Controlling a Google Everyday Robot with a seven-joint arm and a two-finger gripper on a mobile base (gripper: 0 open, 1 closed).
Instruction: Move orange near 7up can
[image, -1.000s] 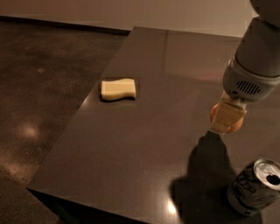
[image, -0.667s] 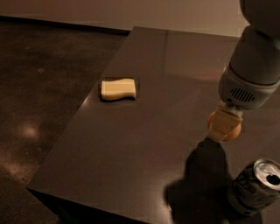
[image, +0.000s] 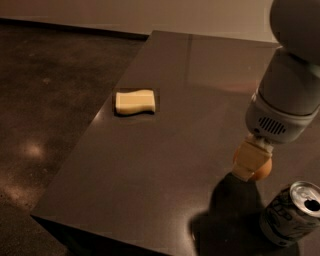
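Three objects appear on the dark table: the orange, the 7up can and a pale yellow sponge. The arm enters from the upper right, and its gripper hangs over the table's right side, above and just left of the can. The jaws are clamped on the orange: one tan finger covers the fruit's near face, and orange skin shows past the finger's lower right edge. The can stands slightly tilted in the view at the near right corner, its silver top and tab hole facing the camera. The sponge lies well apart, toward the far left edge.

Step in hand, as judged: the carry is nearly over, and the fruit hangs near the can but apart from it. Whether the orange clears the surface or rests on it cannot quite be told; the dark shadow beneath suggests a small gap.

Next move, as judged: lower the fruit to the table beside the can, then part the jaws gently so it neither rolls off nor knocks the can.
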